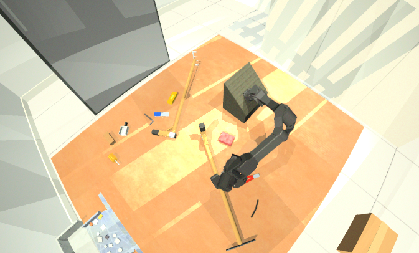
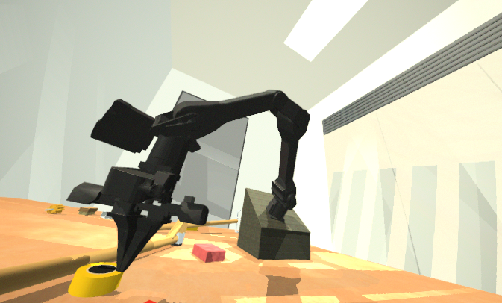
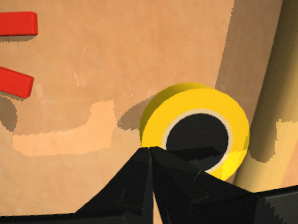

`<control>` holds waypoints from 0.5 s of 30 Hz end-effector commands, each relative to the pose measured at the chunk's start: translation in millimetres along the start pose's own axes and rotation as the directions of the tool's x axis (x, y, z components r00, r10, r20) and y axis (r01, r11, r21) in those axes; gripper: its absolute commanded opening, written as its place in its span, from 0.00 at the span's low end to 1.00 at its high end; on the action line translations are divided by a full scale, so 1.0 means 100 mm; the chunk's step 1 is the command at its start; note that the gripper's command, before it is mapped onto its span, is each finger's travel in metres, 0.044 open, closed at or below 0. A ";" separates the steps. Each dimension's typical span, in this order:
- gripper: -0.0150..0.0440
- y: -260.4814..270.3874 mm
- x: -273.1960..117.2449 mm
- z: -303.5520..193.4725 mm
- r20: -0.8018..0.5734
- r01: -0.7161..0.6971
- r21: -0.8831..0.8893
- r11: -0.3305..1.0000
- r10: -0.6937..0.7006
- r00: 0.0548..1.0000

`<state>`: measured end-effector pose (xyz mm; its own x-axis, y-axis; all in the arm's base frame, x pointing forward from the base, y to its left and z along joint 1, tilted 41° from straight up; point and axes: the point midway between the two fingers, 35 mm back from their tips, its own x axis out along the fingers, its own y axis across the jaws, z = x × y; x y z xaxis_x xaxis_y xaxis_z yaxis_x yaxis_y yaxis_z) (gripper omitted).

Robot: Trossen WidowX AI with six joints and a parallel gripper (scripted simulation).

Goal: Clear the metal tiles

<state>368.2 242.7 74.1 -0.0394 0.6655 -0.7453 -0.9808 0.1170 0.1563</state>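
The long scraper lies on the table, its wooden handle (image 1: 231, 217) (image 2: 38, 272) (image 3: 275, 100) passing under my arm in the top view, its thin dark blade (image 1: 240, 244) at the bottom edge. My gripper (image 2: 120, 270) (image 3: 149, 156) is shut and empty. Its tips are low at the side of a yellow tape roll (image 2: 95, 283) (image 3: 197, 100), which lies between them and the handle; whether they touch it is unclear. Several pale tiles (image 1: 103, 227) lie on the steel plate (image 1: 110, 220) at the lower left, beside the grey catch box (image 1: 64, 243). The plate is partly out of frame.
A red block (image 1: 226, 138) (image 2: 209, 252) lies near the arm's dark wedge base (image 1: 234, 97) (image 2: 283, 242). A red-handled tool (image 1: 250, 178) (image 3: 17, 24) and a thin black bar (image 1: 254, 208) lie near the gripper. Another long wooden-handled tool (image 1: 184, 97) lies farther back.
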 end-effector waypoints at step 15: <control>0.25 -0.22 0.07 -0.08 -0.017 -0.002 0.004 1.000 0.002 1.000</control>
<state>382.9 240.6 71.6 -0.0379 0.6653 -0.7456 -0.9811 0.1170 0.1542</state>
